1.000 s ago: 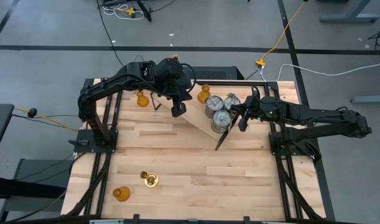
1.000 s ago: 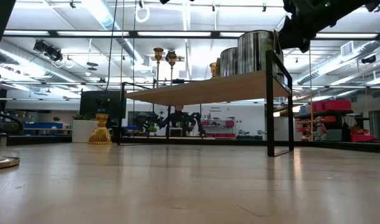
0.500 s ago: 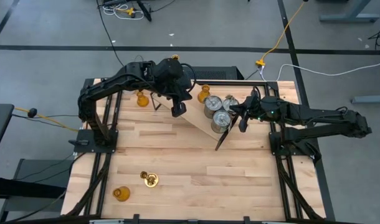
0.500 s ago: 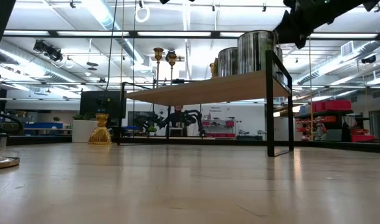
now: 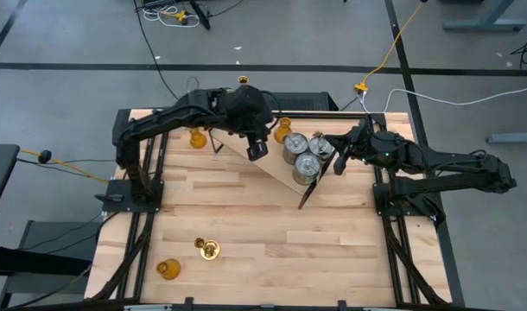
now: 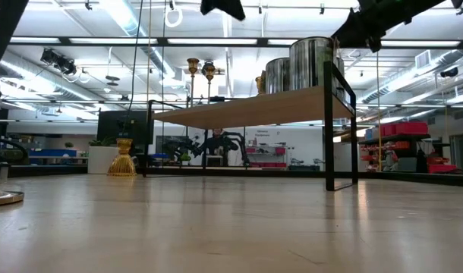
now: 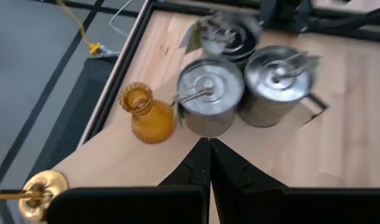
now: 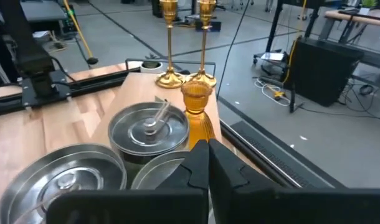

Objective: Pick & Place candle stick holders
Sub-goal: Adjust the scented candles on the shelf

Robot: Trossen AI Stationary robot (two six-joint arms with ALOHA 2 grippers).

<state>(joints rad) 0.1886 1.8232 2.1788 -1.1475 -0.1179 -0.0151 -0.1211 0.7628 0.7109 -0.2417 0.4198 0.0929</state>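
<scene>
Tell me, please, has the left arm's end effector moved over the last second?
Yes: the left end effector shifted rightward, nearer the silver-grey metal cylinders on the raised wooden shelf.

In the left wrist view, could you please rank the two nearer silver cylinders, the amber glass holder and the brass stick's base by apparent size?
1. The two nearer silver cylinders look alike; no ranking between them.
2. Amber glass holder.
3. Brass base, smallest, though partly cut off by the gripper.

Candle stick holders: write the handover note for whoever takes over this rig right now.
Left gripper: jaws shut, empty, over the shelf.
Right gripper: jaws shut, empty, beside the silver cylinders.
Done: the three silver cylinders, the shelf amber holder and two brass sticks stand on the shelf.
To do: the back amber holder, the brass stick and the front amber holder are on the table.
</scene>
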